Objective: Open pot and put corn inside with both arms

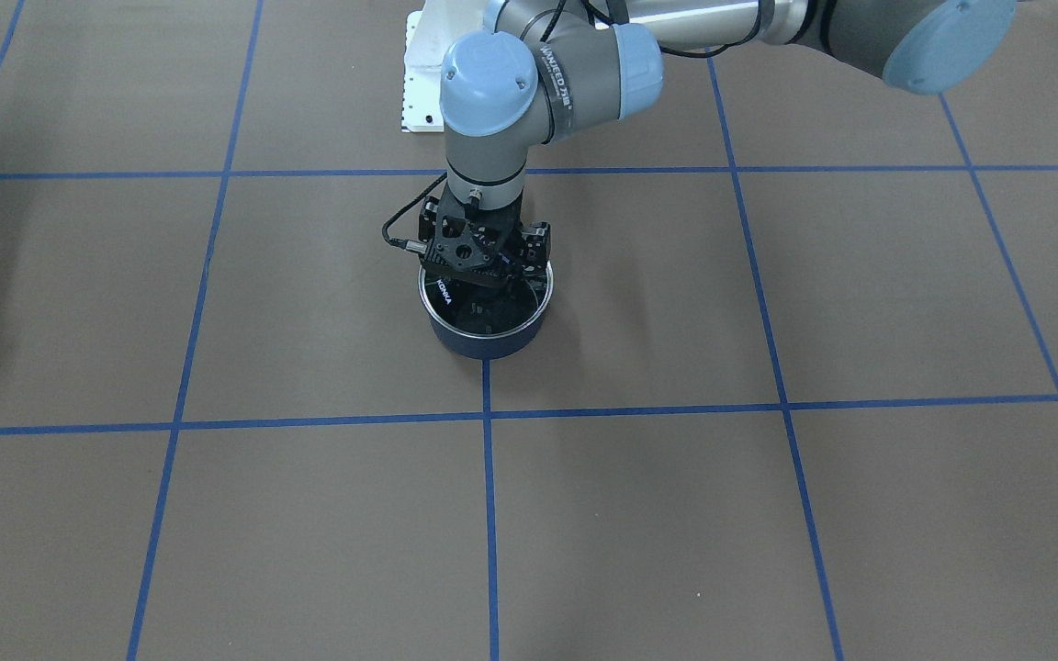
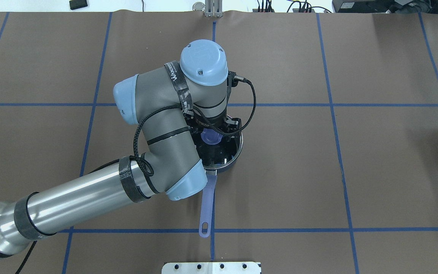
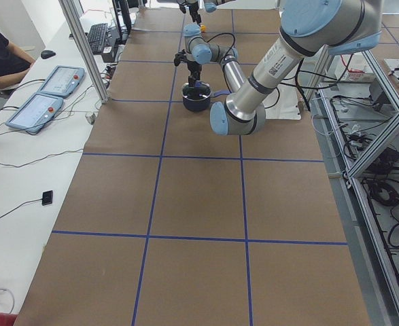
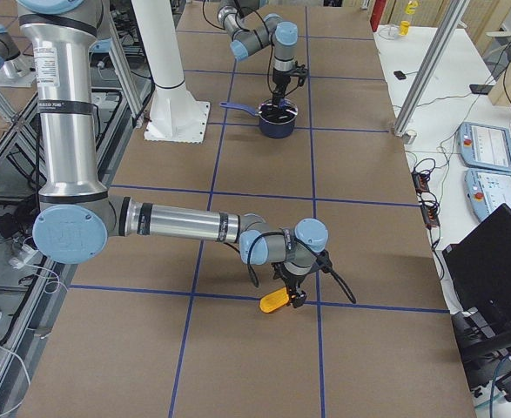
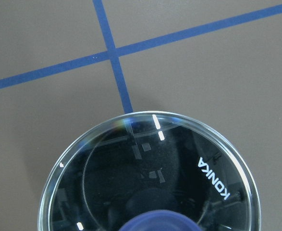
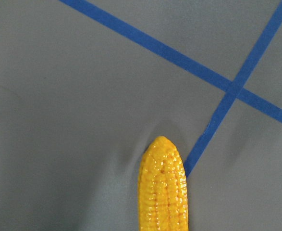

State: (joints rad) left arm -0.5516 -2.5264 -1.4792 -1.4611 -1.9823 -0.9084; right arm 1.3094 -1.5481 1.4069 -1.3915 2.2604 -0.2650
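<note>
The left gripper (image 1: 490,280) is down on the glass lid (image 5: 145,168), which is still seated on the pot (image 1: 488,341) directly beneath it. The blue knob (image 2: 210,137) lies between its fingers, though I cannot tell whether they pinch it or stand apart, so I'd say the opening step is in hand and not done. The right gripper (image 4: 294,294) hangs just above the corn (image 6: 163,192), which lies on the table (image 4: 368,218) well apart from the pot, and its jaws I cannot make out either. Next, I reckon, the left needs a firm hold on the knob and a straight lift clear of the rim.
</note>
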